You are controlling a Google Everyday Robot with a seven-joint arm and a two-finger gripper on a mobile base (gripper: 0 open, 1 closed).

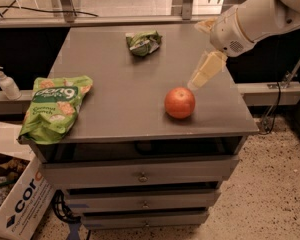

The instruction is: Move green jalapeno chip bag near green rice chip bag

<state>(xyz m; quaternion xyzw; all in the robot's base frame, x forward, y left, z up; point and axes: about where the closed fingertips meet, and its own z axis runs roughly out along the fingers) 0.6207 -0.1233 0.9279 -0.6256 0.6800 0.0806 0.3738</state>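
Hand (pixel 197 79) hangs beside round red apple (pixel 179 102), aperture: fully open; wrinkly dark-green foil jalapeno bag (pixel 143 42) sits well apart, ungrasped, so approach step.

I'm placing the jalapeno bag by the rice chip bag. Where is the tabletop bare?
The tabletop is bare between the green rice chip bag and the apple, and behind that bag. Crowded: front right, where the gripper hangs beside the apple. The green jalapeno chip bag sits back centre.

The end effector (pixel 199 79) hangs over the grey cabinet (pixel 115 104), near the red apple (pixel 179 102).
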